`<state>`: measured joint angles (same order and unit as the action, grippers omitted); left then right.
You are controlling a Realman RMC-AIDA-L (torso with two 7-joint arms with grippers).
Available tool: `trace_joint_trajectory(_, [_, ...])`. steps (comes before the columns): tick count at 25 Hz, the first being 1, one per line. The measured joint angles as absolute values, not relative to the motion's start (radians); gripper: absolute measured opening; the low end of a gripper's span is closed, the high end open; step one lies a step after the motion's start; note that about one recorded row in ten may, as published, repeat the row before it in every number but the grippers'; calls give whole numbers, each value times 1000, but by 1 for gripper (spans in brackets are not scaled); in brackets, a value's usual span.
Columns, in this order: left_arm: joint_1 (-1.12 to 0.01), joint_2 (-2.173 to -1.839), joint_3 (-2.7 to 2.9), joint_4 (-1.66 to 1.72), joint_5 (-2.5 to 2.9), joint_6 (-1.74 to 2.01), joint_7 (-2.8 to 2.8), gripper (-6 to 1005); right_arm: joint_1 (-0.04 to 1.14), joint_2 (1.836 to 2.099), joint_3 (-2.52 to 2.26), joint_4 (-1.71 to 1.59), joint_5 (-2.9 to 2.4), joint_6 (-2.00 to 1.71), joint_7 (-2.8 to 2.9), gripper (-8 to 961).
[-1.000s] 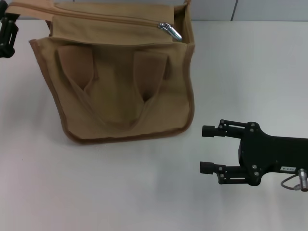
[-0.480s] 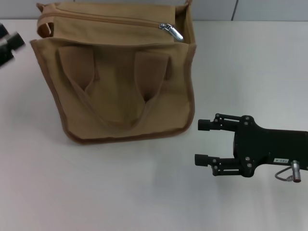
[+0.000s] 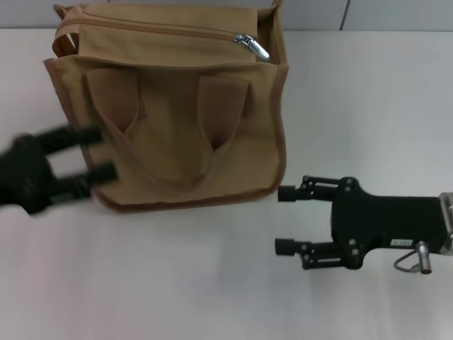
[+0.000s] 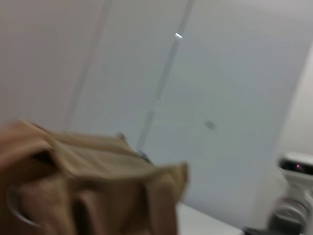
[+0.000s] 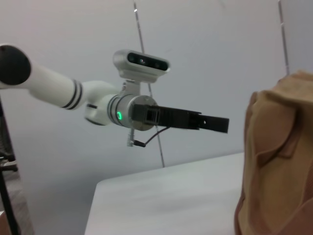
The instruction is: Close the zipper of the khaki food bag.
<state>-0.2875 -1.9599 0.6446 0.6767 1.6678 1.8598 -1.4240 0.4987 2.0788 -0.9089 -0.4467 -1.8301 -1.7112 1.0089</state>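
1. Nearest in the head view, the right gripper (image 3: 287,219) hangs over the desk (image 3: 212,283), jaws parted and empty; its small label is unreadable.
2. The left gripper (image 3: 106,152), jaws apart and empty, overlaps the khaki food bag (image 3: 184,127), whose zipper (image 3: 251,44) slider sits at the bag's right end.
3. The right wrist view shows the left arm (image 5: 58,90).
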Motion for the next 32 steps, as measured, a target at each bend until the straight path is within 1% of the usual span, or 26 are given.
trace_joint_trajectory(1, [-320,-1974,649,629,1780,1898,-1329,778,501,2079,-917,-444,-1830,-1706,1009,770])
trace_joint_trajectory(3, [-320,-1974,649,629,1780,1898,-1329,778,504,2081,-935,-439,-1830,-1688,1009,770])
trace_joint_trajectory(4, [-356,-1987,650,564,1886,1910,-1235,777,505,2082,-940,-436,-1830,-1680,1008,770])
trace_joint_trajectory(5, [-356,-1987,650,564,1886,1910,-1235,777,510,2083,-946,-425,-1829,-1670,1004,770])
trace_joint_trajectory(6, [-377,-1997,651,523,1948,1898,-1162,777,515,2084,-950,-414,-1829,-1663,1000,770])
trace_joint_trajectory(8, [-388,-2011,652,504,2005,1865,-1114,777,529,2084,-952,-378,-1828,-1646,980,770])
trace_joint_trajectory(10, [-388,-2011,652,504,2005,1865,-1114,776,540,2084,-953,-351,-1828,-1624,960,770])
trace_joint_trajectory(11, [-392,-2022,652,501,2047,1812,-1089,776,543,2084,-953,-341,-1828,-1615,950,770])
trace_joint_trajectory(20, [-390,-2019,654,491,2062,1804,-1071,774,563,2085,-951,-277,-1825,-1569,904,770])
trace_joint_trajectory(25, [-386,-2024,653,471,2081,1792,-1047,773,577,2085,-951,-260,-1820,-1559,892,770])
trace_joint_trajectory(32, [-386,-2019,653,456,2083,1791,-1036,772,578,2086,-950,-260,-1819,-1558,895,770])
